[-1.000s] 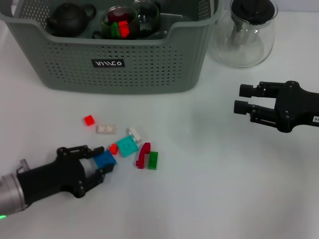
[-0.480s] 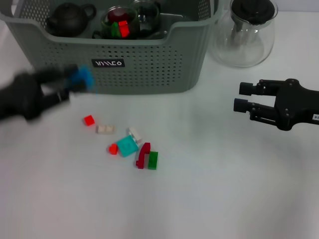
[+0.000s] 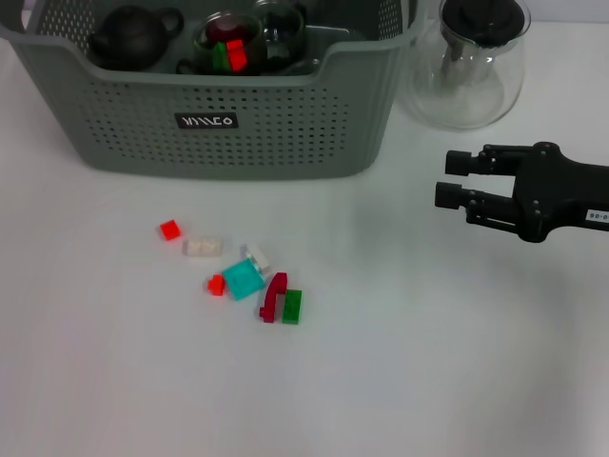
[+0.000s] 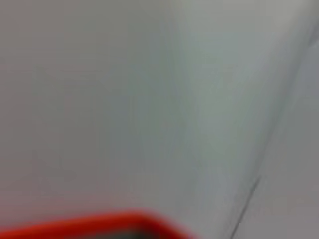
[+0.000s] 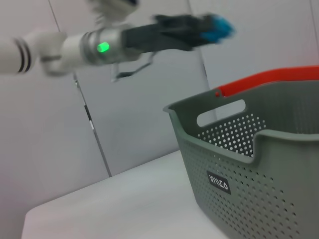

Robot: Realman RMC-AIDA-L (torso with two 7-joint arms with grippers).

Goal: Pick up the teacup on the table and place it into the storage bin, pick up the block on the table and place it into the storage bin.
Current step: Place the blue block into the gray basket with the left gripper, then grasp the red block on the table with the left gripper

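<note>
The grey-green storage bin (image 3: 238, 133) stands at the back left of the table and also fills the lower right of the right wrist view (image 5: 259, 164). Inside it are a glass teacup (image 3: 228, 38) with red and green pieces, and a black teapot (image 3: 133, 36). My left gripper (image 5: 212, 27) shows only in the right wrist view, high in the air above the bin's level and shut on a blue block (image 5: 220, 28). On the right, my right gripper (image 3: 447, 179) hovers open with nothing between its fingers. Loose blocks lie in front of the bin: red (image 3: 169, 228), white (image 3: 202, 247), teal (image 3: 244, 279), dark red (image 3: 274, 297), green (image 3: 291, 306).
A glass pitcher (image 3: 471, 62) with a black lid stands at the back right, beside the bin. A red rim (image 5: 269, 79) shows on the bin in the right wrist view, and a red strip (image 4: 99, 224) crosses the otherwise blank left wrist view.
My left gripper lifted the blue block off the table, rose past the bin's front and left the head view. My right gripper drifted slightly left and up.
</note>
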